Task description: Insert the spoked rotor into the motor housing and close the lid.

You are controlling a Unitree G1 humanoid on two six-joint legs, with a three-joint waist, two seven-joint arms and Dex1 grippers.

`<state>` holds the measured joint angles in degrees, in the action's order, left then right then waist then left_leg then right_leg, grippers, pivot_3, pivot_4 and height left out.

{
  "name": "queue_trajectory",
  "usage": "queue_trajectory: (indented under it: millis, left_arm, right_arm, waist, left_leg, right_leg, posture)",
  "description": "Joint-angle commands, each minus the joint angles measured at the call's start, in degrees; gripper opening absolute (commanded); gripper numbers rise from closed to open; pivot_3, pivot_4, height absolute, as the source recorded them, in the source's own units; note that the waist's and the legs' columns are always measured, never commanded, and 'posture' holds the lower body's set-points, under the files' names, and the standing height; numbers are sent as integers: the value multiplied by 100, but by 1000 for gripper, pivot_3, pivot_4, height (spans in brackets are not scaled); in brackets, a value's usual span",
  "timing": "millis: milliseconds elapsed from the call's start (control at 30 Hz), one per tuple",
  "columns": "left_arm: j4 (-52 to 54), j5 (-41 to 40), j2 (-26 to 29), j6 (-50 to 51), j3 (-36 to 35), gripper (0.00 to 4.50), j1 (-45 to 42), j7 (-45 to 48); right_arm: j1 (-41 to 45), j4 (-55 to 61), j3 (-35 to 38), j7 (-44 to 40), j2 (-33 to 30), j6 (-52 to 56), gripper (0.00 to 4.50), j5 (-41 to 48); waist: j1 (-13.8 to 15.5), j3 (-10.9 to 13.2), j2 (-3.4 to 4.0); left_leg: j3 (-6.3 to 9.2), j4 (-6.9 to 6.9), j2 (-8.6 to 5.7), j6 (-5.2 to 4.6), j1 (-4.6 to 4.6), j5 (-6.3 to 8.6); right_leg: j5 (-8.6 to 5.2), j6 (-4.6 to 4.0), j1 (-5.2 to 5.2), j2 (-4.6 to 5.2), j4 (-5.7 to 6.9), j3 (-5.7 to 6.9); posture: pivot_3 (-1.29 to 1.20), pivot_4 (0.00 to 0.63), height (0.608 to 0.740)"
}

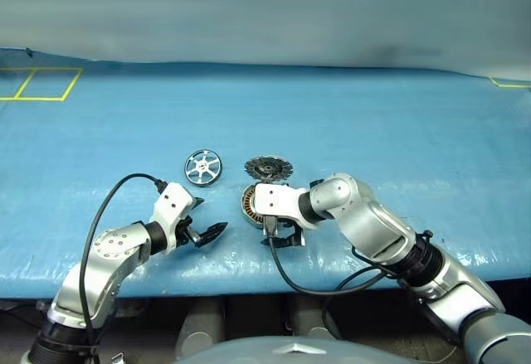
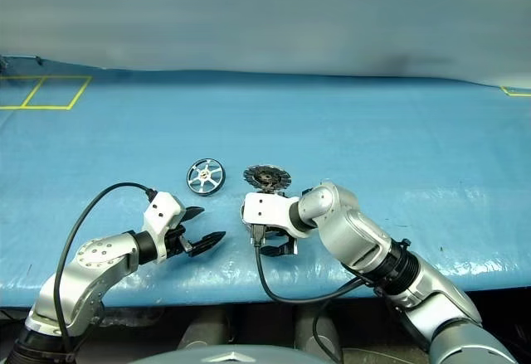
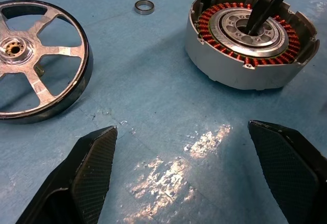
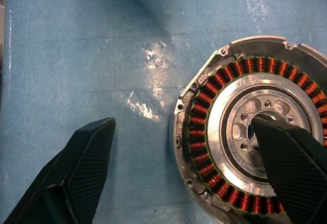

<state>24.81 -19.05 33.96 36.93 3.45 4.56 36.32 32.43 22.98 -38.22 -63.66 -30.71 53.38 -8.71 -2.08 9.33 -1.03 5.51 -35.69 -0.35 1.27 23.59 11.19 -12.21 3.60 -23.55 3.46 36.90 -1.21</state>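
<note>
Blue sheeting covers the table point(image 1: 398, 132). The housing point(image 3: 250, 40) sits open near its front edge, lid point(image 1: 269, 167) swung up behind, and the rotor point(image 1: 203, 167) lies flat to its left, a tiny ring point(image 3: 144, 6) between them. Both end effectors gape wide and hold nothing: the right end effector point(image 4: 194, 157) straddles the housing wall, one finger over the bearing; the left end effector point(image 3: 199, 173) hovers just in front of the rotor. To do the step well, I would pinch the rotor by its rim, keep it level, and centre the hub over the bearing. No legible writing.
</note>
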Motion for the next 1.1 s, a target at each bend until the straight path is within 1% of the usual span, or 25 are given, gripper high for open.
queue_trajectory:
  millis: [33,133,400,533,633,733,767,900,967,1033,1100]
  left_arm:
    - [41,-9,-20,-87,-8,4500,-28,27]
    - [29,-10,-13,-84,-5,4500,-45,44]
    - [-59,6,-15,-91,47,4500,-157,99]
    - [-89,5,-23,-99,67,4500,-203,117]
    - [-103,12,-19,-98,76,4500,-219,129]
    - [-105,15,-21,-101,81,4500,-224,146]
    - [-118,19,-27,-100,86,4500,-238,146]
    - [-146,24,-42,-106,101,4500,-270,145]
    - [-144,26,-47,-111,108,4500,-265,141]
    - [-155,28,-51,-108,114,4500,-280,141]
    - [-162,28,-51,-110,115,4500,-291,144]
  right_arm:
    - [15,377,62,0,-96,122,4487,235]
    - [3,612,221,79,-149,239,4487,427]
    - [-56,1030,1017,401,-149,548,4487,1155]
    - [-93,1167,1422,537,-248,559,4487,1495]
    - [-104,1358,1698,440,-502,555,4487,1824]
    - [5,1415,1836,136,-1077,448,4487,2061]
    - [77,1364,1832,74,-1282,385,4487,2063]
    - [548,825,1517,-15,-2207,-76,4487,1514]
    - [892,259,1149,71,-2551,-406,4487,895]
    - [1118,-164,970,100,-2623,-676,4487,585]
    - [1361,-686,933,139,-2499,-932,4487,402]
  waist:
    - [3,0,0]
    - [3,4,2]
    - [6,6,3]
    - [6,7,4]
    - [14,9,6]
    - [26,13,8]
    - [32,14,7]
    - [31,33,18]
    - [21,35,16]
    - [25,38,12]
    - [6,44,13]
  left_leg:
    - [0,1,0,0,0,0]
    - [0,2,0,0,1,0]
    - [0,0,-1,0,2,0]
    - [0,0,-1,0,3,0]
    - [0,0,-1,0,7,0]
    - [0,0,-2,-1,7,0]
    - [0,-1,-2,-1,8,0]
    - [-4,-7,-2,-1,8,0]
    - [-6,-9,-1,-1,8,1]
    - [-7,-8,-1,-1,9,1]
    - [-11,-3,-1,-1,12,1]
  right_leg:
    - [0,0,0,0,0,0]
    - [0,0,-2,1,0,0]
    - [0,0,-1,1,-1,1]
    - [0,0,-2,1,0,2]
    - [0,0,-4,2,-2,2]
    - [0,0,-4,3,-4,2]
    - [0,0,-3,3,-4,3]
    - [-1,1,-4,5,-3,2]
    - [-1,1,-6,5,-2,2]
    - [-1,1,-7,6,-4,2]
    - [0,1,-12,6,-6,0]
  posture:
    - [0,150,740]
    - [0,150,740]
    - [0,150,740]
    - [0,150,740]
    - [0,150,740]
    - [0,150,740]
    - [0,150,740]
    - [0,150,740]
    - [0,150,740]
    - [0,150,740]
    - [0,150,740]
